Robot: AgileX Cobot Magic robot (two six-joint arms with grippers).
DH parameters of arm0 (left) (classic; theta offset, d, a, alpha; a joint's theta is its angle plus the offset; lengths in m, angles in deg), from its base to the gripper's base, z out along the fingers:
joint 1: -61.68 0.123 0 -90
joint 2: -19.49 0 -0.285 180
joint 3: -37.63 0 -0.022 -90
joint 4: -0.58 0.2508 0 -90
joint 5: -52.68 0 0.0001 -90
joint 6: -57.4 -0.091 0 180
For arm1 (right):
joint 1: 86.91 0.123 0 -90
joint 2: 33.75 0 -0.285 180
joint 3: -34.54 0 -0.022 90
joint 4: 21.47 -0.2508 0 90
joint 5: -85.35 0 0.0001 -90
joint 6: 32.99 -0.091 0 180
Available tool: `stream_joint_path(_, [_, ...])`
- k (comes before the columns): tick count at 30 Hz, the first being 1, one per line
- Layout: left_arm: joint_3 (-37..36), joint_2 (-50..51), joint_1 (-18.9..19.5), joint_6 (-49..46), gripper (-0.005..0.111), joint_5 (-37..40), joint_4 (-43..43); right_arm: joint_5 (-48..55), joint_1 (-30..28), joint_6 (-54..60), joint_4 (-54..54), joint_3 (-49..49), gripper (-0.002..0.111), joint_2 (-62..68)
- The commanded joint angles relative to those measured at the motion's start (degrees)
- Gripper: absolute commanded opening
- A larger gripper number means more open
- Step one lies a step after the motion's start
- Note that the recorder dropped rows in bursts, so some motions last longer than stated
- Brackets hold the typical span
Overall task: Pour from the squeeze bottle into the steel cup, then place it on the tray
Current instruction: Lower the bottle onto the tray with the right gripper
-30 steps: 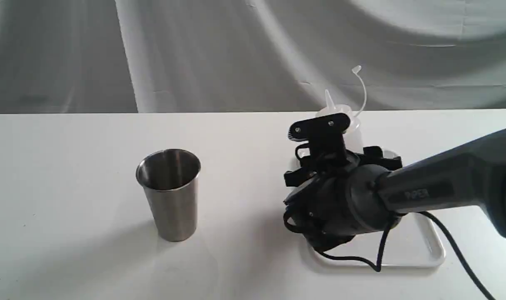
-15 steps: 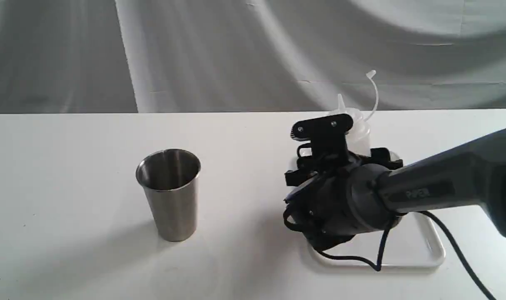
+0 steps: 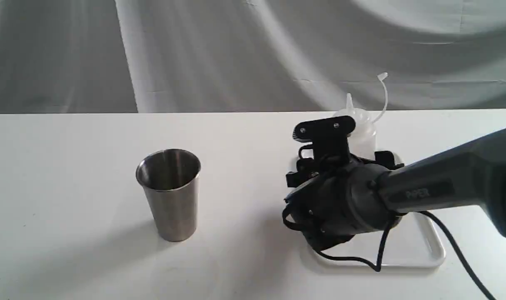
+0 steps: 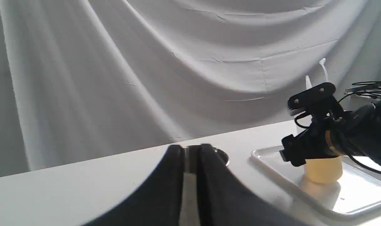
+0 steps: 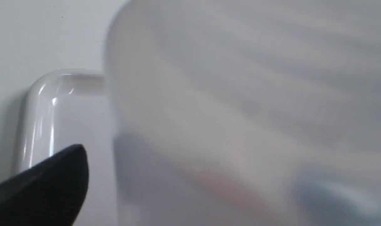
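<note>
Squeeze bottle [image 3: 363,133] upright on the tray [image 3: 415,250], at its far end in the exterior view, near one rounded corner. Translucent whitish plastic, cylindrical, domed at the shoulder, topped by a slim pointed nozzle. Thin cap strap curling up beside the nozzle, small cap at its tip. Amber-yellow liquid showing at the base, pale and cloudy near the shoulder.

Tray flat, white, glossy, rectangular, with a low raised rim, lying on the matt white worktop [image 3: 69,166]. Steel cup [image 3: 171,196] well apart to the left, upright. Brushed grey metal, tapered to a narrower base, rolled rim, dark shiny inside. Creased grey cloth [image 3: 236,54] hung behind.

Right claw [image 4: 316,150] low over the tray, black and blocky, spread around the middle of the bottle. Bottle between the fingers. One finger [image 5: 52,188] just beside the bottle's wall, not touching, a sliver of tray showing between. Other finger hidden behind bottle and wrist; cannot tell about contact there. Black cable [image 3: 380,250] looping from the wrist down over the tray's near rim.

Left claw [image 4: 190,188] well away from the bottle, empty. Fingers pressed all but together, the cup's metal showing through the thin slit.
</note>
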Motion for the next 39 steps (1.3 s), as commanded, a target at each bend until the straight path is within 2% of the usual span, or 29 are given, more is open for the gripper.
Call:
stream_joint_path(1, [-0.25,0.27,0.11,0.03,0.008,-0.58,0.24,0.53,-0.19,0.01,0.00,0.36,0.098,-0.50])
stream_joint_path(10, [-0.25,0.27,0.11,0.03,0.008,-0.58,0.24,2.57,-0.19,-1.97,-1.65,0.36,0.100,-0.50])
stream_joint_path(20, [-0.25,0.27,0.11,0.03,0.008,-0.58,0.24,10.54,-0.06,-5.34,-2.82,0.36,0.100,-0.62])
stream_joint_path(39, [-0.25,0.27,0.11,0.03,0.008,-0.58,0.24,10.71,-0.06,-5.34,-1.24,0.36,0.100,-4.70])
